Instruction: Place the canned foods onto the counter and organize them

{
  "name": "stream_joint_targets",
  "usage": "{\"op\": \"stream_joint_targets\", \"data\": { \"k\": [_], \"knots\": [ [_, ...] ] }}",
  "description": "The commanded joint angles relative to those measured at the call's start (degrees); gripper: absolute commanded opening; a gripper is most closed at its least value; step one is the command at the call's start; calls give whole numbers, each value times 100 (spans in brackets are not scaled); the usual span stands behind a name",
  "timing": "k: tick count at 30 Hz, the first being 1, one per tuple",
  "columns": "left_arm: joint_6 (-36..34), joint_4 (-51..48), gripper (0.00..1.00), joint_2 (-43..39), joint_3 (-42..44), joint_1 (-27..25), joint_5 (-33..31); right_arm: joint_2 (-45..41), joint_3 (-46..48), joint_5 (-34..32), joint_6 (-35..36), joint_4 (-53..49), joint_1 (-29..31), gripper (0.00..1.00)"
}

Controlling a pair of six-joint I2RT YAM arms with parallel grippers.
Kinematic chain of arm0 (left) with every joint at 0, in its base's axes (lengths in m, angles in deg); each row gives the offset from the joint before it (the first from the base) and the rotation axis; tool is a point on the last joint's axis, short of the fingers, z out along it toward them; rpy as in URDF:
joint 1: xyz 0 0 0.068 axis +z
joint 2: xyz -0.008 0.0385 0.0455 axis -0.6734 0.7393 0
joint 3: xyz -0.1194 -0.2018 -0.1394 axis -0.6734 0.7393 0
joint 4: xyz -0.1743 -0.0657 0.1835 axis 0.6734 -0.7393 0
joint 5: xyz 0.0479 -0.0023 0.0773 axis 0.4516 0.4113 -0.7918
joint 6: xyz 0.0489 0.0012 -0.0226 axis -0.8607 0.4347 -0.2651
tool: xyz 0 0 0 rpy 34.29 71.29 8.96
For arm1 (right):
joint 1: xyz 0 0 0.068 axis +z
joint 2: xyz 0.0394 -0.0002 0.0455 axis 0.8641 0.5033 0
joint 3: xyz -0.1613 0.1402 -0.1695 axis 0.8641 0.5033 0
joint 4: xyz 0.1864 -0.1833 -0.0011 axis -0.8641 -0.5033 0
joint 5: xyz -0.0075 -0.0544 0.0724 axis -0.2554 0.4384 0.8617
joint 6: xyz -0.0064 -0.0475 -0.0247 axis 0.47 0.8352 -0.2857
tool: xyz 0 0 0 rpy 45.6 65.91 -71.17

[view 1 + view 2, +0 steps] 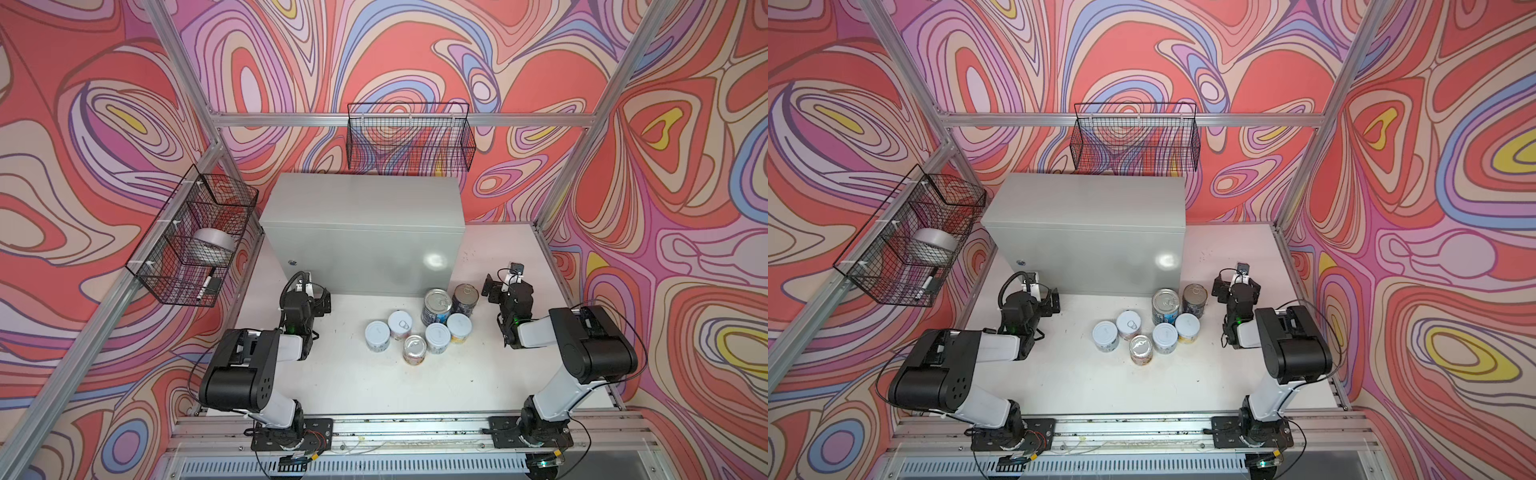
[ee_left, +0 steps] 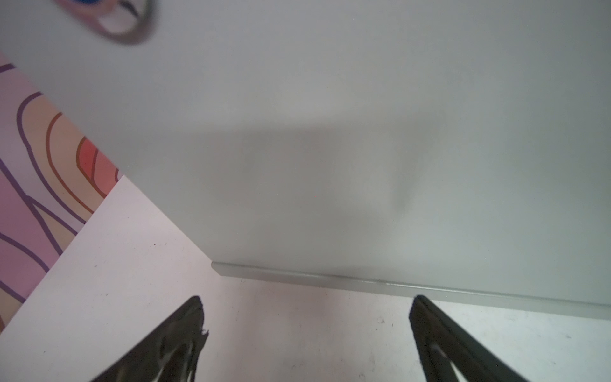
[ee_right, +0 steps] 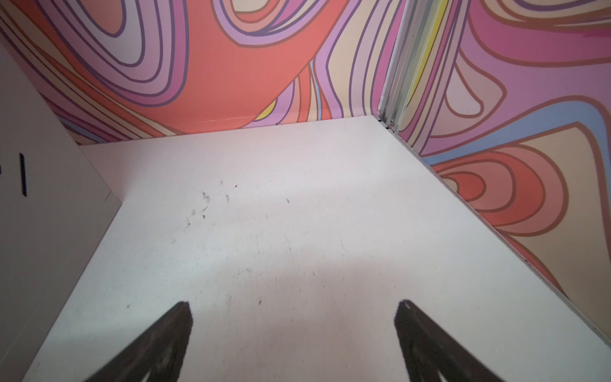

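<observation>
The left fingers (image 2: 175, 340) and the right fingers (image 3: 426, 340) are spread wide and empty, the left set close to the front of the grey cabinet (image 1: 361, 203), the right set near the tall dark-blue tin (image 1: 465, 297); all seven canned foods (image 1: 437, 336) are clustered upright on the white surface (image 1: 353, 382), none yet on the cabinet top. That tin is best taken first, gripped squarely across its body; it should be lifted clear of its neighbours and set well back, so that room is left for rows.

I saw a plain light-grey counter (image 1: 361, 208), a white tabletop (image 1: 374, 386), silver-topped cans (image 1: 436, 305) with dark-blue, pale and yellow labels, black wire baskets (image 1: 409, 158), and walls (image 1: 104, 124) swirling red, pink, lilac, blue.
</observation>
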Motion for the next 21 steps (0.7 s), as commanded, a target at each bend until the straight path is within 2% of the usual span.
{"op": "stream_joint_targets", "data": {
  "k": [1, 21],
  "knots": [
    [6, 25, 100, 13, -58, 50, 88, 58, -5, 39, -16, 80, -28, 98],
    [4, 52, 100, 2, -41, 50, 79, 56, 25, 20, -1, 121, -30, 98]
  ]
}}
